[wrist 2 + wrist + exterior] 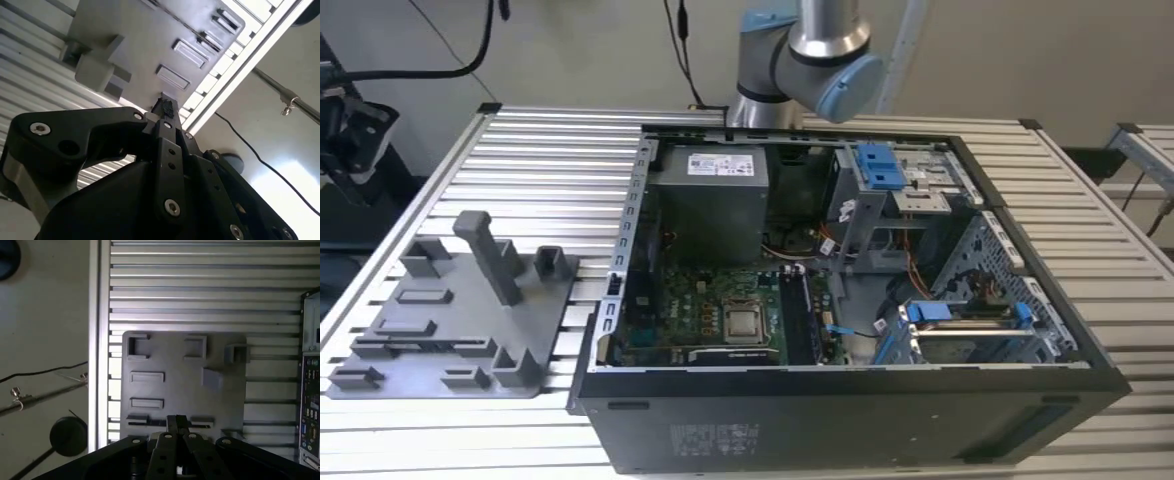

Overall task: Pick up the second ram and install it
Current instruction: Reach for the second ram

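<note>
The second ram (156, 423) seems to be the thin dark strip standing on edge in a holder along one edge of the grey fixture plate (182, 390). Its long axis follows that edge, one end toward the computer case (312, 390) beside the plate and the other toward the worktop's side rail (104, 365). In the first wrist view the middle of the strip is hidden behind the tool (177, 419), and so little of it shows that I cannot make out chips or board colour.

In both wrist views the tool has its fingertips (166, 106) drawn together, and nothing shows between them. The tips stand clear of the strip.

In the exterior view the plate lies flat on the slatted worktop (547, 160), with the open case just beside it. The memory slots (801, 315) inside are too small to tell how many sticks they hold.
</note>
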`<state>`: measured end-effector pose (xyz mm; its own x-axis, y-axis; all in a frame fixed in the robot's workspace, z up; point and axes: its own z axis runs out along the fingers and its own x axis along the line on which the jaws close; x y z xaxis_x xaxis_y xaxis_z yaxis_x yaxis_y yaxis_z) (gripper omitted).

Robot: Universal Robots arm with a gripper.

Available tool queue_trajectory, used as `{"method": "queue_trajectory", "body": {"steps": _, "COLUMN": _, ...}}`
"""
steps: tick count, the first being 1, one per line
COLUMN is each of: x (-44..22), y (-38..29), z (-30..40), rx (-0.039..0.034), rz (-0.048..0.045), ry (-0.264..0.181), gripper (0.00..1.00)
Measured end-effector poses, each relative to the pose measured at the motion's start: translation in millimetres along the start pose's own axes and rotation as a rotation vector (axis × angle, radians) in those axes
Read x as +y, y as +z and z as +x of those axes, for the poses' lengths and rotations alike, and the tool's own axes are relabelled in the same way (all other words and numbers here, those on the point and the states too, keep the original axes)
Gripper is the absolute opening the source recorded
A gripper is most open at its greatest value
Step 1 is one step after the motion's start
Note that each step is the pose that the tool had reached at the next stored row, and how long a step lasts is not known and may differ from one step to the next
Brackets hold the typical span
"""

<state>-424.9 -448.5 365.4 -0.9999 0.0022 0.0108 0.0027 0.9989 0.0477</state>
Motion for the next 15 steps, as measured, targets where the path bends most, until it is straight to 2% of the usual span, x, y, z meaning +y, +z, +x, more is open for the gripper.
{"method": "queue_trajectory", "body": {"steps": 7, "x": -16.3, "y": 0.6, "z": 1.4, "rx": -0.0001, "rz": 0.0, "ry": 0.0, "gripper": 0.11}}
{"method": "queue_trajectory", "body": {"steps": 15, "x": -41.6, "y": 1.0, "z": 2.7, "rx": 0.0, "rz": 0.0, "ry": 0.0, "gripper": 0.11}}
